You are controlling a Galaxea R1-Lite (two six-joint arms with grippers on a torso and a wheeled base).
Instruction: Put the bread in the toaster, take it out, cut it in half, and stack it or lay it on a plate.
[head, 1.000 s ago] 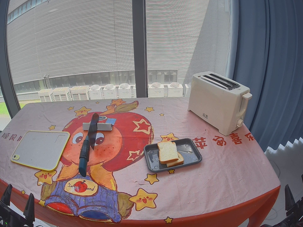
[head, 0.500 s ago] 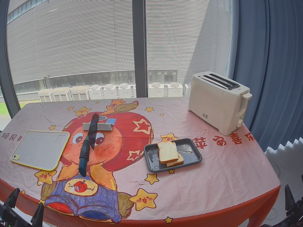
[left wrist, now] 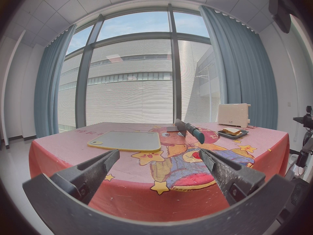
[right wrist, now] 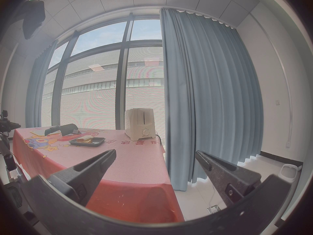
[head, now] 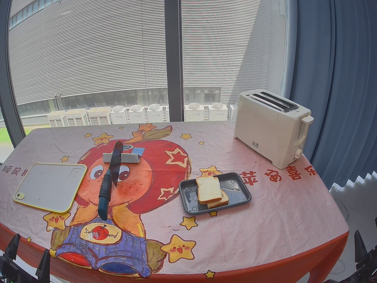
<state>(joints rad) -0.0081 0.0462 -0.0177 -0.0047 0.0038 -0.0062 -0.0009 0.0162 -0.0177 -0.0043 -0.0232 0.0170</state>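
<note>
two bread slices [head: 208, 189], one toaster [head: 271, 126], one tray [head: 237, 190], one knife [head: 108, 181], one cutting board [head: 49, 185]

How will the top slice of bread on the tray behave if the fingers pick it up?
The top slice looks soft and thin, so it will probably bend or dent under a firm pinch. It seems light and lies askew on the lower slice, so a push would likely slide it across the tray.

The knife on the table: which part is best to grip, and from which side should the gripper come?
Grip the blue handle, coming from above at the near side. The knife lies lengthwise, handle toward the robot, dark blade resting across a small white block, so the handle is the safe, free end. The open left gripper is likely nearer.
</note>
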